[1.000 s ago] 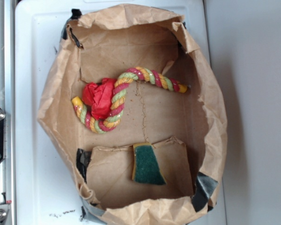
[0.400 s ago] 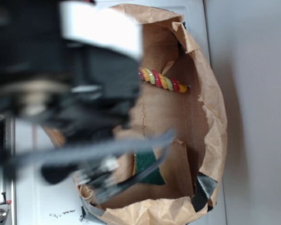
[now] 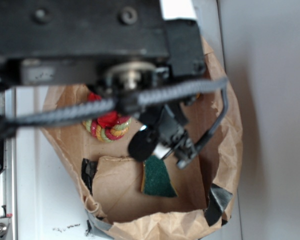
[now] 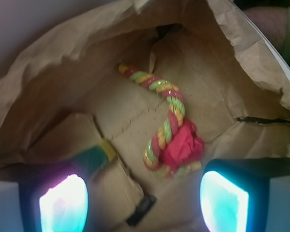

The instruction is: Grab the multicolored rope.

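The multicolored rope (image 4: 173,105), twisted from red, yellow and green strands, lies curved on the floor of an open brown paper bag (image 4: 48,72). A red wad (image 4: 182,146) sits inside its loop. In the wrist view my gripper (image 4: 144,203) hangs above the bag floor, open and empty, with the rope's looped end just beyond its right finger (image 4: 224,200). In the exterior view the arm hides most of the rope; only its looped end (image 3: 110,131) shows, left of the gripper (image 3: 162,145).
A green-and-yellow sponge (image 3: 157,177) lies on a folded flap at the near side of the bag (image 3: 230,130); in the wrist view the sponge (image 4: 94,154) is by my left finger. Black tape (image 3: 88,170) marks the bag corners. The bag walls stand all around.
The arm has swung in over the bag and now covers its upper half. The rope, wad and sponge have not moved.
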Available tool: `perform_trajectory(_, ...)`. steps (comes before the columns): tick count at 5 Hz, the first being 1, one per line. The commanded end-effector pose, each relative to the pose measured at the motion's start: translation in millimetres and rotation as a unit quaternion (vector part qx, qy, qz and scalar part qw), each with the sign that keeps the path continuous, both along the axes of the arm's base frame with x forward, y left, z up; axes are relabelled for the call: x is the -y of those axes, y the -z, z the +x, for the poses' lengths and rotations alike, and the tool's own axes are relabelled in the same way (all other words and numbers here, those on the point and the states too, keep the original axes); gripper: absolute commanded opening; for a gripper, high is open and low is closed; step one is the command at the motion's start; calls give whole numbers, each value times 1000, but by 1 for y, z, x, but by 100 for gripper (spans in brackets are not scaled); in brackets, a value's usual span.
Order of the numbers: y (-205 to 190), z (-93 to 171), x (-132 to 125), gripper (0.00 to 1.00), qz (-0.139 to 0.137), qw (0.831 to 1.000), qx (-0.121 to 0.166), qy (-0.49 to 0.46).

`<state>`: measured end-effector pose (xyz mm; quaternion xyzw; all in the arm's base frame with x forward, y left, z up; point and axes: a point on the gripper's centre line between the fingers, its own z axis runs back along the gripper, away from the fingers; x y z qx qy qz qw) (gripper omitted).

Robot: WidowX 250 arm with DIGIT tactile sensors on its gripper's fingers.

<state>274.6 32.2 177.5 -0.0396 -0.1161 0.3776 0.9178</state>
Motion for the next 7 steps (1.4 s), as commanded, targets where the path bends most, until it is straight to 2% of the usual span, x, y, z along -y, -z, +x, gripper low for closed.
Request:
perform_trajectory(1,22,5,-26,100,-7,999,4,-43)
perform_trajectory(4,68,24,-32,100,-2,998,-41,-47)
perform_trajectory(5,82,25,-29,100,9,997,-62,-42)
perform_trajectory(7,109,12,-27,100,10,994,-107,-26)
